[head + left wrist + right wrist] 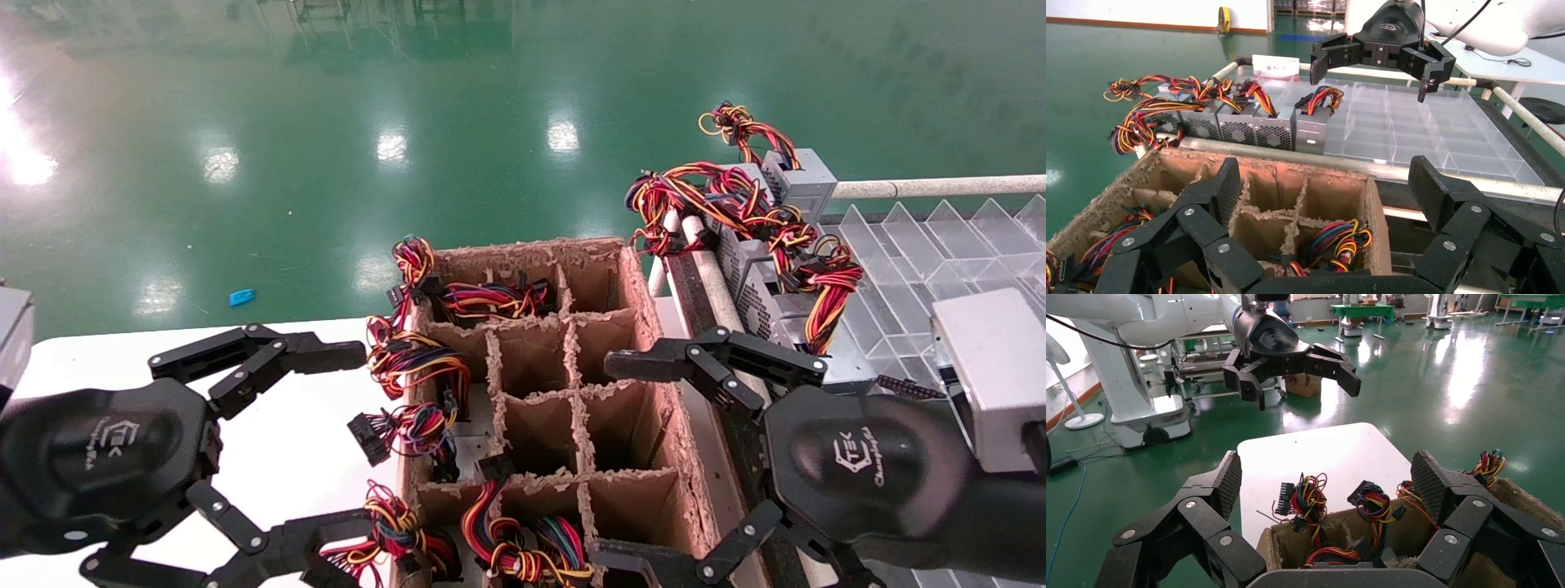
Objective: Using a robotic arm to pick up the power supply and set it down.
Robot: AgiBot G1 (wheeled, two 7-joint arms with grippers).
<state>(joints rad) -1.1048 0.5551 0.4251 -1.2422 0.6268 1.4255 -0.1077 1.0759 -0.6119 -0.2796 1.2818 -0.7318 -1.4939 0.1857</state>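
Observation:
Several power supplies stand in the cells of a worn cardboard box (645,302); mostly their red, yellow and black wire bundles (413,359) show. More silver power supplies (1254,130) stand in a row along the near edge of a clear tray (1413,128). My right gripper (605,461), on the arm with the silver-grey wrist block (997,376), hangs open above the box's right side and holds nothing. In its own view the right gripper (1326,474) spans the box's wires. My left gripper (351,457) is open beside the box's left edge.
A white table (1321,453) carries the box. The clear divided tray (940,261) lies to the right behind a pale rail (932,187). Green floor surrounds everything. A white robot base (1150,410) stands beyond the table.

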